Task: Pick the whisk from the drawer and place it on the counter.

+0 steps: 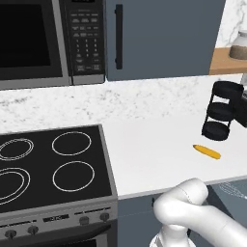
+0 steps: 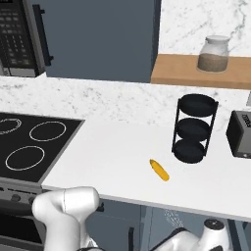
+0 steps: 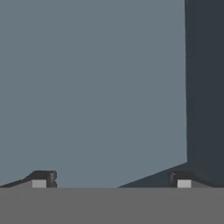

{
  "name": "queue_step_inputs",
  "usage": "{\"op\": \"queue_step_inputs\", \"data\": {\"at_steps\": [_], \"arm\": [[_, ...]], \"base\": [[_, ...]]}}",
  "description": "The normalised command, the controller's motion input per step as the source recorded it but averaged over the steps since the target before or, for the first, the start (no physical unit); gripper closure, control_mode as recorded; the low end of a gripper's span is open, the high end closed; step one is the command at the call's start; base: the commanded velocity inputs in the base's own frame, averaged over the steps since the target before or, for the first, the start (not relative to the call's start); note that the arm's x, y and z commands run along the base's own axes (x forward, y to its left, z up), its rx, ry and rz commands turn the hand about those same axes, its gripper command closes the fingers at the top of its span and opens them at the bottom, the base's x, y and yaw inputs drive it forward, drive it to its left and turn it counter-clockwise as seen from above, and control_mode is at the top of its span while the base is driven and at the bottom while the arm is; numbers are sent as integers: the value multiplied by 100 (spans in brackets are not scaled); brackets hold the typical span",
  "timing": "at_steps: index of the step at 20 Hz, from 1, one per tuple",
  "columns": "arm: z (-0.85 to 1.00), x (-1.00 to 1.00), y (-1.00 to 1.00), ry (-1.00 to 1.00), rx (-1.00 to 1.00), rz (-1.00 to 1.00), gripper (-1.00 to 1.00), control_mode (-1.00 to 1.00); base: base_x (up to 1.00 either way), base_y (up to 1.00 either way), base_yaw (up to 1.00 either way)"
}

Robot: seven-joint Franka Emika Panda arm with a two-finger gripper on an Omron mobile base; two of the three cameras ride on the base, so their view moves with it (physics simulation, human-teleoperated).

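Colours around the white counter

The counter [image 1: 159, 149] is showing plain white under a white-and-grey marbled wall [image 1: 144, 99]; the stovetop [image 1: 50, 166] is showing glossy black with white rings, the cabinet door [image 1: 164, 36] slate blue-grey with a black handle, the oblong item [image 2: 159, 170] yellow-orange, the tiered rack [image 2: 194, 128] black, the shelf [image 2: 196, 71] light wood brown.

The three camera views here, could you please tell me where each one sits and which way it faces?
Left base view: behind the arm on its left, looking forward and down over the stovetop and counter; white arm at lower right.
Right base view: behind on its right, over the same counter and black tiered rack; white arm at lower left.
Hand view: on the hand, along the open gripper, close to a slate blue-grey panel.
Both base views share the yellow-orange oblong item, rack and stovetop.
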Motion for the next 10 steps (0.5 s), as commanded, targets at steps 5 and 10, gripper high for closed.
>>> {"op": "queue_step_inputs", "data": {"at_steps": [5,10], "arm": [[0,-90,-59,4,0,0,-100,-100],[0,-98,-75,4,0,0,-100,-100]], "base": [[0,0,0],[0,0,0]]}}
